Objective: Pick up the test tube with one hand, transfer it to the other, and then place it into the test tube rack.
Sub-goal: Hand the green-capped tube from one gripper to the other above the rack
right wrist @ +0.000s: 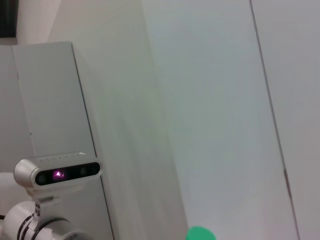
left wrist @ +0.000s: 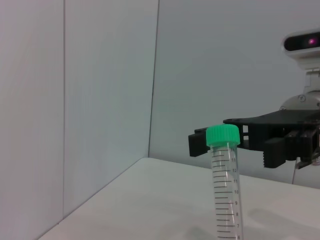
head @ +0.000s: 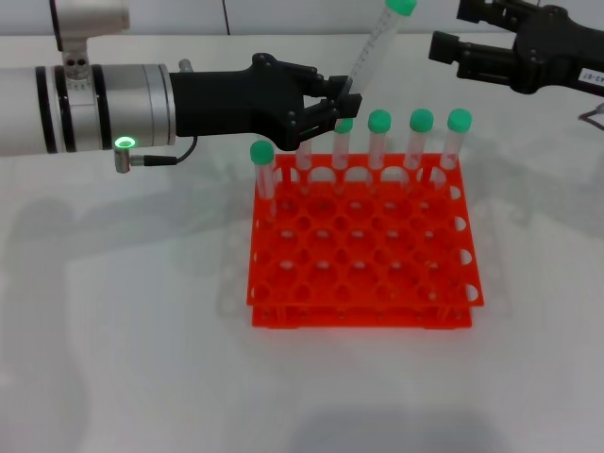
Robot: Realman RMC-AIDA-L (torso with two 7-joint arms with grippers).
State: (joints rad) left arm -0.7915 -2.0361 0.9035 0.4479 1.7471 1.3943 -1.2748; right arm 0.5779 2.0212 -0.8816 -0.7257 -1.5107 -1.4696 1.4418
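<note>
My left gripper (head: 342, 104) is shut on the lower part of the test tube (head: 376, 47), a clear tube tilted up and to the right above the back of the rack, its green cap (head: 401, 8) at the top edge. In the left wrist view the test tube (left wrist: 227, 190) stands upright with graduation marks. My right gripper (head: 451, 30) hangs open just right of the cap, apart from it; it is also in the left wrist view, the right gripper (left wrist: 235, 146) behind the cap. The orange-red test tube rack (head: 363, 274) sits on the table below. The right wrist view catches the cap (right wrist: 200, 234).
Several green-capped tubes (head: 379, 142) stand in the rack's back row, and one (head: 263, 175) stands at its left edge, right under my left gripper. A white table (head: 123, 330) surrounds the rack. The left arm's wrist camera (right wrist: 57, 175) faces the right wrist view.
</note>
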